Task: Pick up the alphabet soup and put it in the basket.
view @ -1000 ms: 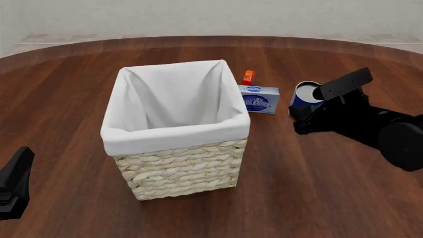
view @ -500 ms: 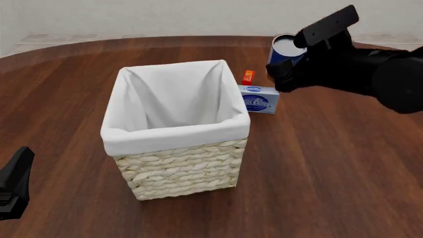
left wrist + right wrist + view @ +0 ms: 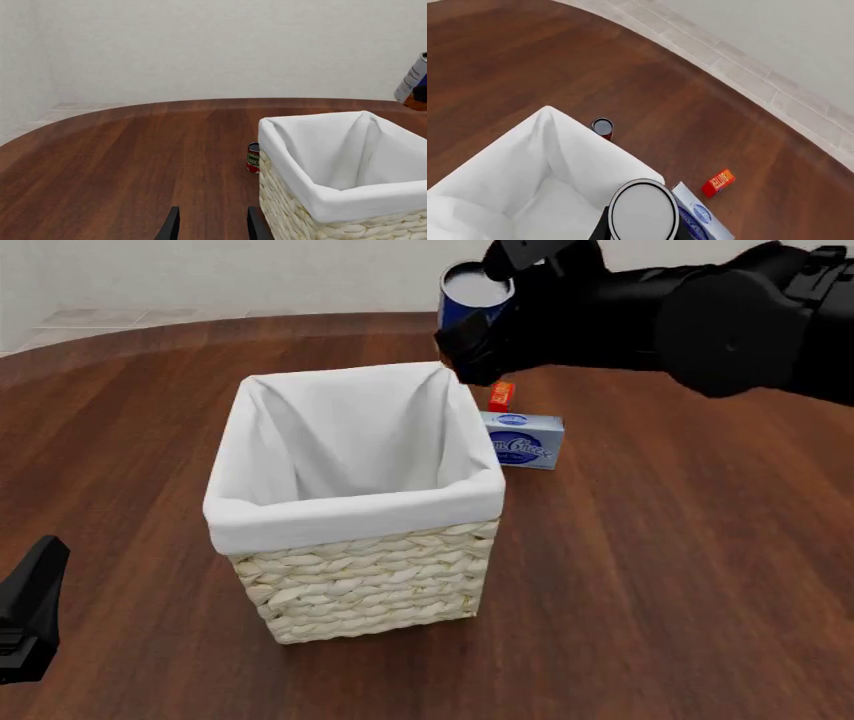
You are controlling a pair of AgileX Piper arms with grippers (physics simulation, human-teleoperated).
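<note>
Left end effector (image 3: pixel 210 227) cut off at the frame edge in its wrist view, only two dark finger tips (image 3: pixel 171 226) showing, parted with bare bench (image 3: pixel 120 165) between them, gripping nothing. In the front view, just a dark wedge of it at the lower left corner. Right end effector (image 3: pixel 483 315) mostly masked by its own black bulk; fingers hard to separate from the arm. Soup can (image 3: pixel 475 295) clamped in it, held in the air above the far right corner of the basket (image 3: pixel 354 585), silver top facing up and tilted slightly. In the right wrist view, only the can's round top (image 3: pixel 643 210) visible, filling the space between the fingers, label hidden. Label graphics too small to read in any view. Blue-white box (image 3: pixel 525 439) just right of the basket, with a blue oval logo, lettering illegible. Small orange-red box (image 3: pixel 718 182) beside it, white writing that seems to read "BUTTER". Small red can (image 3: pixel 253 157) standing close by the basket's far left side, label unreadable.
</note>
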